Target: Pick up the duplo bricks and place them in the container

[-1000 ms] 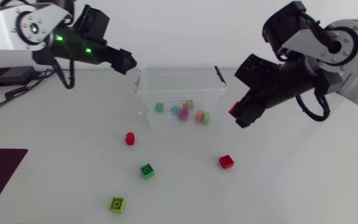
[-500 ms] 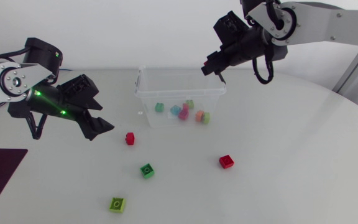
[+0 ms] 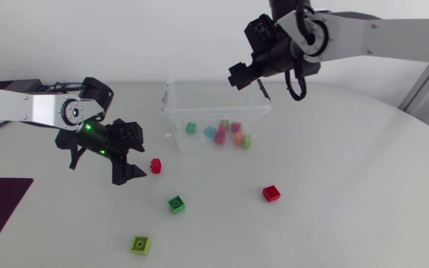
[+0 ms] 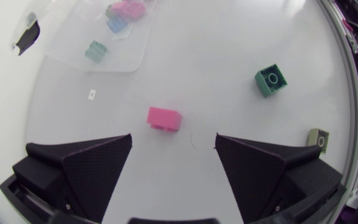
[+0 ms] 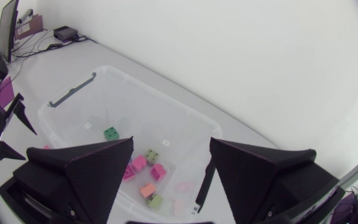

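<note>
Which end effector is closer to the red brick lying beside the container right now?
Left. The left end effector is open just short of the red brick, which lies ahead of its fingers. The right end effector hangs above the container, near its far rim, well away.

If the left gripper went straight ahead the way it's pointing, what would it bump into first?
Probably the red brick. It lies just ahead of the left gripper, lined up with the gap between its open fingers. How far off it is, is hard to judge.

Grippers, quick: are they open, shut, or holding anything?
Left gripper: open, holding nothing.
Right gripper: open, holding nothing.
</note>
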Controlling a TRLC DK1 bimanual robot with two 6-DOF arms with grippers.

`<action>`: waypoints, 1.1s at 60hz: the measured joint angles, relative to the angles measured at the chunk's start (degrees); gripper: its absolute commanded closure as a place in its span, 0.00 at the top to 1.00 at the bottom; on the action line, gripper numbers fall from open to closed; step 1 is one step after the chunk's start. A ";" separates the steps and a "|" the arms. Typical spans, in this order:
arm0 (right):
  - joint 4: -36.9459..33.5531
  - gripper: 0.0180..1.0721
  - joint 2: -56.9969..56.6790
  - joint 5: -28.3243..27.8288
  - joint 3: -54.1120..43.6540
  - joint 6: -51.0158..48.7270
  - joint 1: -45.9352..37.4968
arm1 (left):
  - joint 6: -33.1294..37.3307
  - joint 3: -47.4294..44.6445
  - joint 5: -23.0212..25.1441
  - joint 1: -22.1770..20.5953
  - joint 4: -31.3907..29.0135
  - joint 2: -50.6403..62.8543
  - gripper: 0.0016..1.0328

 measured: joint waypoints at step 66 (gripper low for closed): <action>-1.99 0.89 -20.02 -4.50 -40.57 5.33 2.99 | 6.97 14.86 -0.02 -1.86 -7.82 16.79 0.11</action>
